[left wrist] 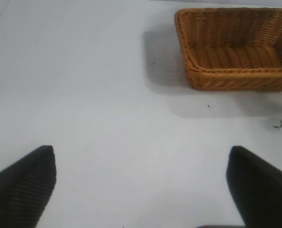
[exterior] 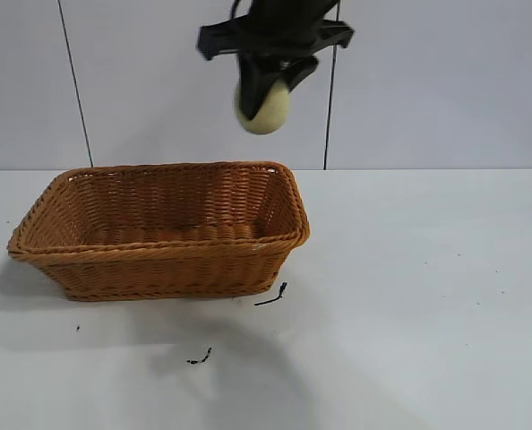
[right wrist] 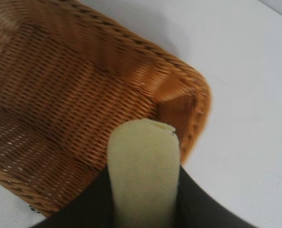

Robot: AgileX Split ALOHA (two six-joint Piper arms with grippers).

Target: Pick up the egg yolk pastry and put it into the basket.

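Observation:
My right gripper (exterior: pixel 266 90) hangs high over the basket's far right corner, shut on the egg yolk pastry (exterior: pixel 263 108), a pale yellow-cream lump. In the right wrist view the pastry (right wrist: pixel 143 171) is squeezed between the two dark fingers (right wrist: pixel 202 204), with the basket (right wrist: pixel 60 95) below. The orange-brown wicker basket (exterior: pixel 158 260) stands on the white table at the left and is empty. My left gripper (left wrist: pixel 141 180) is open and empty above bare table, away from the basket (left wrist: pixel 236 76), and does not show in the exterior view.
Two small black scraps lie on the white table in front of the basket, one (exterior: pixel 272 296) by its right front corner and one (exterior: pixel 201 357) nearer the front. A grey wall with thin dark vertical lines stands behind.

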